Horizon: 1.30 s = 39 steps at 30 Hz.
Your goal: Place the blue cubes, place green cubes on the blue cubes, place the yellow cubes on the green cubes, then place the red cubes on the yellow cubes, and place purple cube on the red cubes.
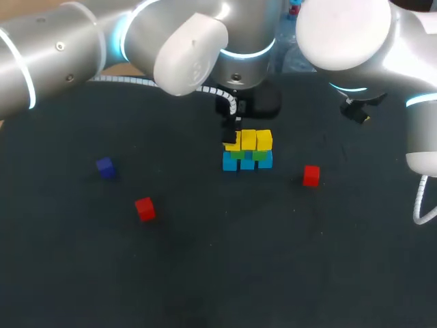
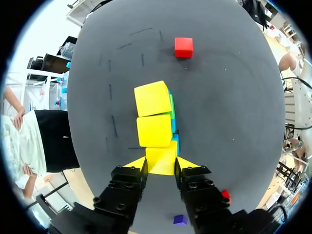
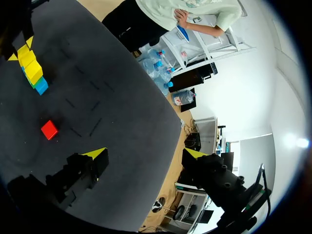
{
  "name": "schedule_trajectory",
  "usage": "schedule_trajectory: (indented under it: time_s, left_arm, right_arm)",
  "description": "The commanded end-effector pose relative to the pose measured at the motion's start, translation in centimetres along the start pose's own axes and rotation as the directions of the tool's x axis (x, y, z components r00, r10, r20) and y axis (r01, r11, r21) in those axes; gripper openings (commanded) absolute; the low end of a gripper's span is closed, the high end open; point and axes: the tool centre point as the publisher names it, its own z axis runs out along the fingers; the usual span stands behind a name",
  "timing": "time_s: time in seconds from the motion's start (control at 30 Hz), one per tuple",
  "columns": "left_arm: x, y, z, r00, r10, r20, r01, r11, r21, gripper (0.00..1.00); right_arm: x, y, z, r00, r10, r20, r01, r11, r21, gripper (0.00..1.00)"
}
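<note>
One stack stands mid-table, with three blue cubes (image 1: 246, 162) at the bottom, two green cubes (image 1: 239, 155) in the middle and a row of three yellow cubes (image 1: 263, 139) on top. My left gripper (image 2: 161, 163) is shut on the nearest yellow cube (image 2: 160, 157), which sits on the row's left end. One red cube (image 1: 311, 175) lies right of the stack, another red cube (image 1: 144, 208) lies front left. The purple cube (image 1: 105, 167) rests further left. My right gripper (image 3: 146, 154) hangs open and empty over the table's far right, away from the cubes.
The dark table (image 1: 218, 273) has wide free room in front of the stack. From the right wrist view the stack (image 3: 33, 70) and a red cube (image 3: 48, 129) lie well ahead, out on the open table.
</note>
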Motion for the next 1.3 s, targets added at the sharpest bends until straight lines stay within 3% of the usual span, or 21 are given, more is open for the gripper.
schedule_trajectory:
  time_s: [0.03, 1.0, 1.03, 1.07, 1.3]
  left_arm:
    - [-0.12, 0.23, -0.05, 1.0, 0.004, -0.005, -0.004, 1.0, 0.004, 0.0]
    - [-0.3, 0.15, 0.23, 1.0, 0.007, -0.006, -0.007, 1.0, 0.004, 0.0]
    - [-0.3, 0.15, 0.23, 1.0, 0.007, -0.006, -0.007, 1.0, 0.004, 0.13]
    - [-0.3, 0.15, 0.23, 1.0, 0.007, -0.006, -0.007, 1.0, 0.004, 1.0]
    - [-0.3, 0.15, 0.23, 1.0, 0.007, -0.006, -0.007, 1.0, 0.004, 1.0]
  right_arm:
    - [0.12, -0.01, 0.05, 1.0, 0.001, 0.004, -0.001, 1.0, 0.001, 1.0]
    - [0.12, -0.01, 0.05, 1.0, 0.001, 0.004, -0.001, 1.0, 0.001, 1.0]
    - [0.12, -0.01, 0.05, 1.0, 0.001, 0.004, -0.001, 1.0, 0.001, 1.0]
    - [0.12, -0.01, 0.05, 1.0, 0.001, 0.004, -0.001, 1.0, 0.001, 1.0]
    - [0.12, -0.01, 0.05, 1.0, 0.001, 0.004, -0.001, 1.0, 0.001, 1.0]
